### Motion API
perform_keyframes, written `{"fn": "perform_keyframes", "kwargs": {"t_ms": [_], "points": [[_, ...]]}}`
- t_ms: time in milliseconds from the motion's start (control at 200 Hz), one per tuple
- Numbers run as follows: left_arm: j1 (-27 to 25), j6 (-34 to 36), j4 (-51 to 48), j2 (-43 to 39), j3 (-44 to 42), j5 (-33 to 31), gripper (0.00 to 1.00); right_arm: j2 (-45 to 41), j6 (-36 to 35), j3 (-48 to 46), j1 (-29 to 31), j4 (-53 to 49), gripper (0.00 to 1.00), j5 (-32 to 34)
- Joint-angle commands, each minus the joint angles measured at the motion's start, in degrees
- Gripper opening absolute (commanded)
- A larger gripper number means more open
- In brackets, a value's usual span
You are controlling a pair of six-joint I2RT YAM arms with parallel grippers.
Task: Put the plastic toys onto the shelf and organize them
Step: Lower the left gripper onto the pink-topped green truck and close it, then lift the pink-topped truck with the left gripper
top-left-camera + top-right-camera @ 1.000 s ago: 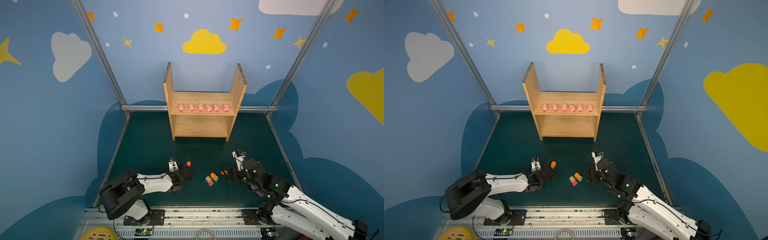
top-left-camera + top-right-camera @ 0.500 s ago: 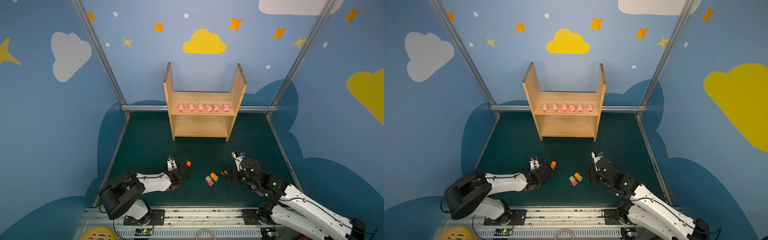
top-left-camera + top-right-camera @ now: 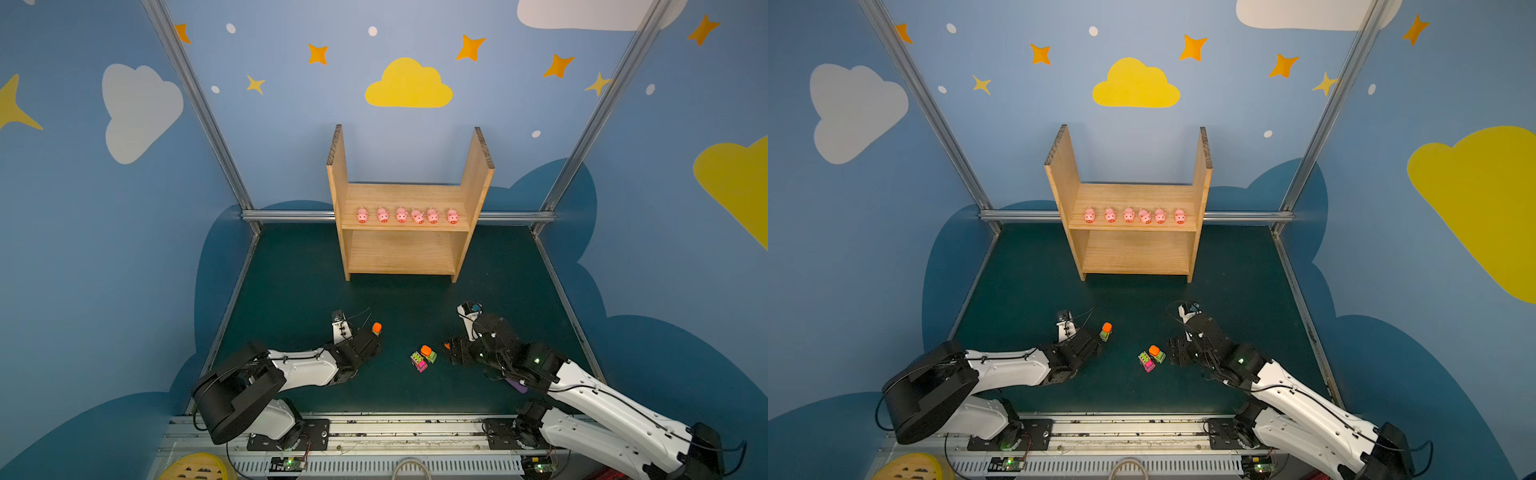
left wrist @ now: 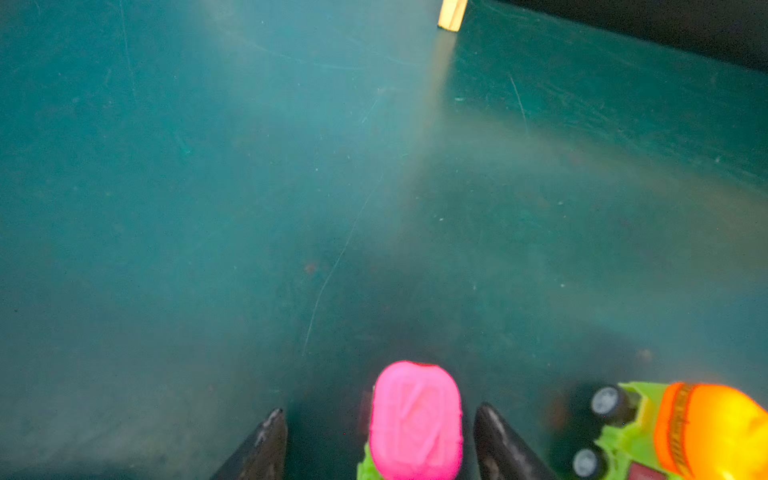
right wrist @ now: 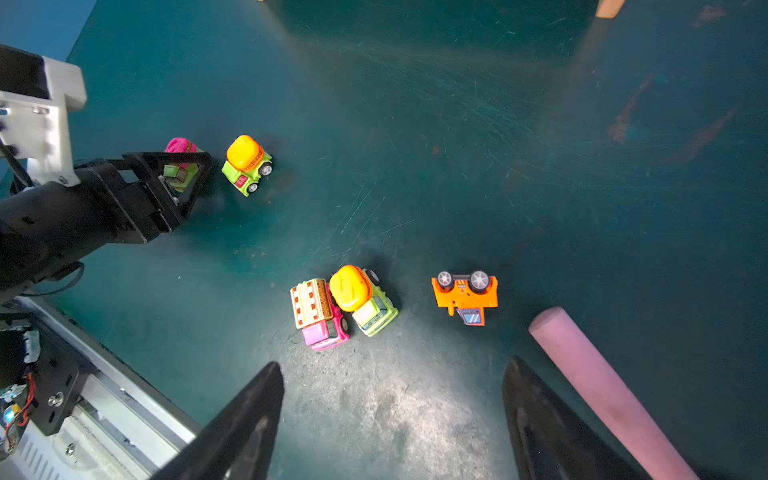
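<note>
A lime truck with a pink drum [image 4: 415, 419] sits on the green mat [image 3: 291, 291] between the fingers of the left gripper [image 4: 380, 409]. The jaws stand apart around it, one finger close against its side and a dark gap showing at the other. Just beside it, outside the jaws, stands a lime mixer with an orange drum [image 3: 376, 328]. Nearer the middle, a pink truck [image 3: 419, 362] and a second lime mixer [image 3: 428, 353] touch side to side. An orange vehicle [image 5: 464, 296] lies tipped over a little apart from them, wheels showing. All three lie ahead of the right gripper [image 5: 395, 363], whose jaws are spread wide and hold nothing. A pink handle [image 5: 602, 390] lies along the outside of one finger. Six pink pigs [image 3: 407, 216] line the front of the upper board of the shelf [image 3: 401, 253], which stands at the back wall with its lower board bare. Open mat runs from the vehicles to the shelf's foot. A metal rail [image 3: 374, 430] bounds the near edge close behind both arms, and blue walls [image 3: 124, 249] close the sides.
</note>
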Motion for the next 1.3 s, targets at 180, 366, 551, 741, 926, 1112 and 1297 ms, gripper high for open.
{"fn": "perform_keyframes", "kwargs": {"t_ms": [180,366,551,741,926,1112,1297], "points": [[0.69,2.42,-3.02,-0.9,-0.91,2.19,0.71,0.16,1.13,1.67,-0.26,1.42,0.81,-1.05],[1.05,3.04,-2.87,-1.38,-1.52,1.97,0.71,-0.67,1.46,1.32,-0.26,1.1,0.81,-0.99],[1.06,3.49,-1.66,-1.58,-2.49,2.19,0.69,-1.58,1.5,0.96,-0.26,0.31,0.81,-0.72],[1.08,3.96,-2.96,-3.6,-2.67,1.63,0.64,-1.94,1.68,0.44,-0.26,0.39,0.81,-0.81],[1.21,4.68,-4.15,-5.2,-2.8,0.92,0.59,-2.29,1.68,0.1,-0.26,0.55,0.81,-0.89],[1.21,4.72,-4.58,-5.2,-2.67,1.05,0.53,-2.98,1.88,-0.26,-0.26,0.13,0.81,-0.84],[1.18,4.11,-4.77,-4.94,-2.49,1.4,0.51,-3.58,1.94,-0.51,-0.23,-0.1,0.81,-0.71]]}}
